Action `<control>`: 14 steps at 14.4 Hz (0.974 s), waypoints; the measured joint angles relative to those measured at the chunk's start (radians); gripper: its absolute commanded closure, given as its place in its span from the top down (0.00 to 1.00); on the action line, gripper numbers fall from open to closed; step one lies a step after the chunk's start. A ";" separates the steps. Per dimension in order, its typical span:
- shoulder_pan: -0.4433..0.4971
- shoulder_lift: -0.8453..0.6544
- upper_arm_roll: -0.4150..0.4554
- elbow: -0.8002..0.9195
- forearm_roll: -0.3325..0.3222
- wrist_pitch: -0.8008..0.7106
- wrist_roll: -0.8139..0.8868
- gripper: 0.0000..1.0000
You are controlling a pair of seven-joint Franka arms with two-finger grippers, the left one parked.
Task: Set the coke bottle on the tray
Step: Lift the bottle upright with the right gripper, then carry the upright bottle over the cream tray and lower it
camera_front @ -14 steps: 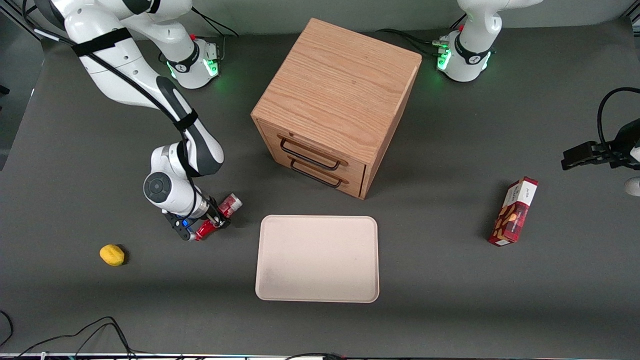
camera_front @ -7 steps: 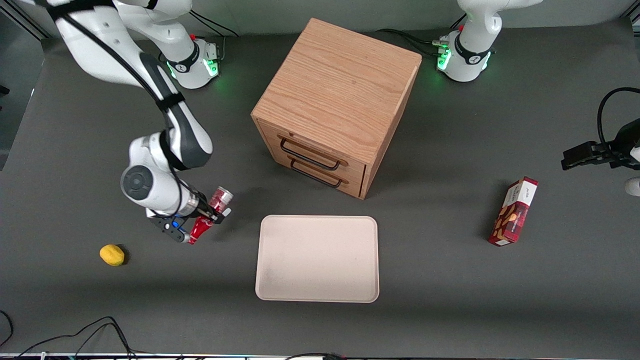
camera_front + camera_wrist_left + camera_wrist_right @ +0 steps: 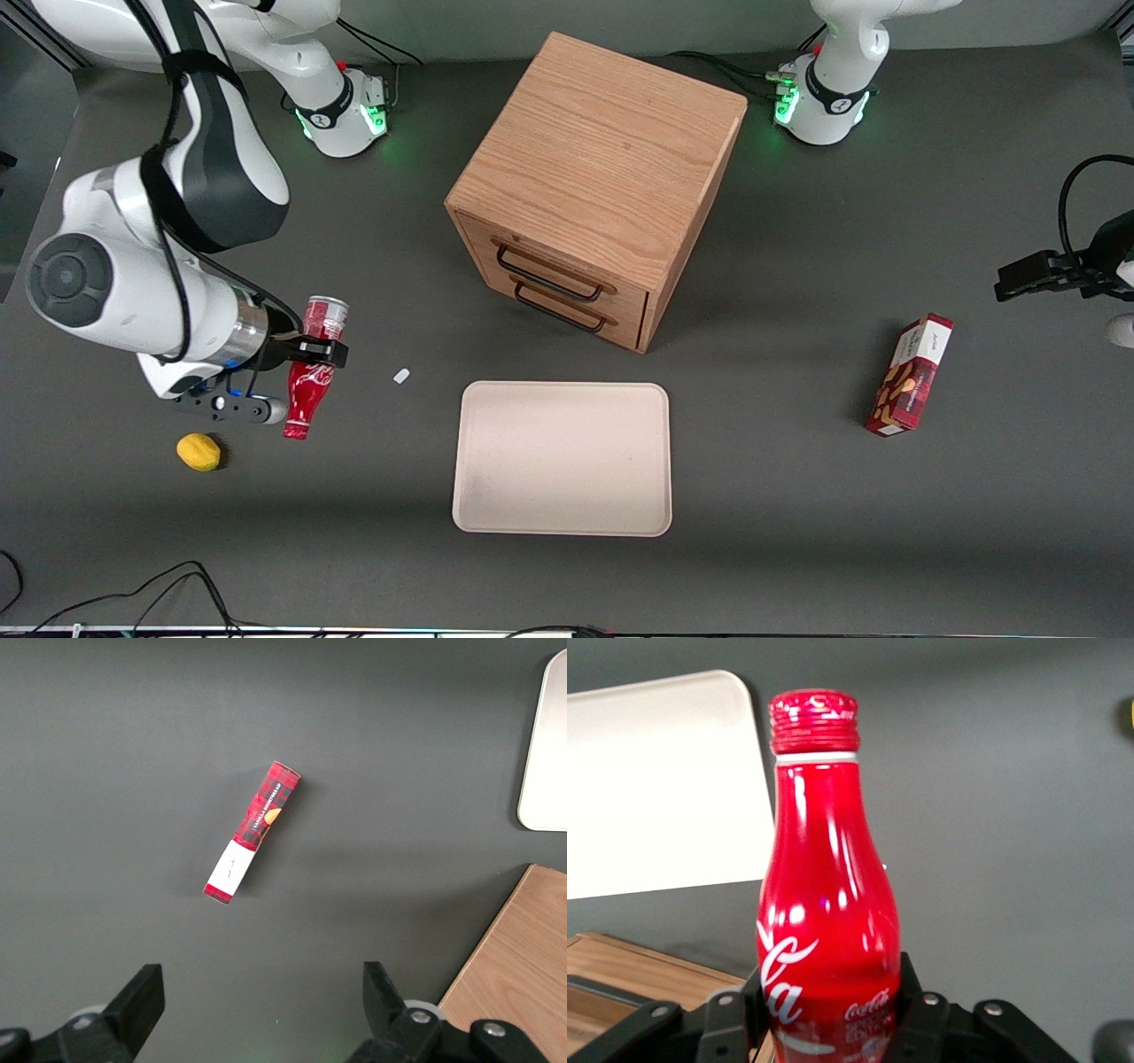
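Note:
My right gripper is shut on the coke bottle, a slim red bottle with white script. It holds the bottle lifted above the table, cap end nearer the front camera and whitish base end farther from it. In the right wrist view the bottle fills the middle, clamped between the black fingers. The cream-beige tray lies flat on the table, off toward the parked arm's end from the bottle, and is bare. It also shows in the right wrist view.
A wooden two-drawer cabinet stands farther from the front camera than the tray. A yellow lemon lies near the gripper. A small white scrap lies on the table. A red snack box lies toward the parked arm's end.
My right gripper has lifted the coke bottle off the table and carried it up and toward the working arm's end. A small white scrap now shows where the bottle lay.

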 measured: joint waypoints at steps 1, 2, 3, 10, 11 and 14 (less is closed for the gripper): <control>0.002 0.032 0.015 0.051 0.000 -0.006 -0.019 0.00; 0.005 0.069 0.038 0.093 0.000 -0.006 -0.026 0.00; 0.008 0.115 0.065 0.129 0.000 -0.005 -0.027 0.00; 0.059 0.474 0.136 0.212 -0.001 0.286 -0.043 0.00; 0.063 0.507 0.136 0.219 -0.001 0.327 -0.046 0.00; 0.065 0.561 0.135 0.229 -0.001 0.415 -0.048 0.00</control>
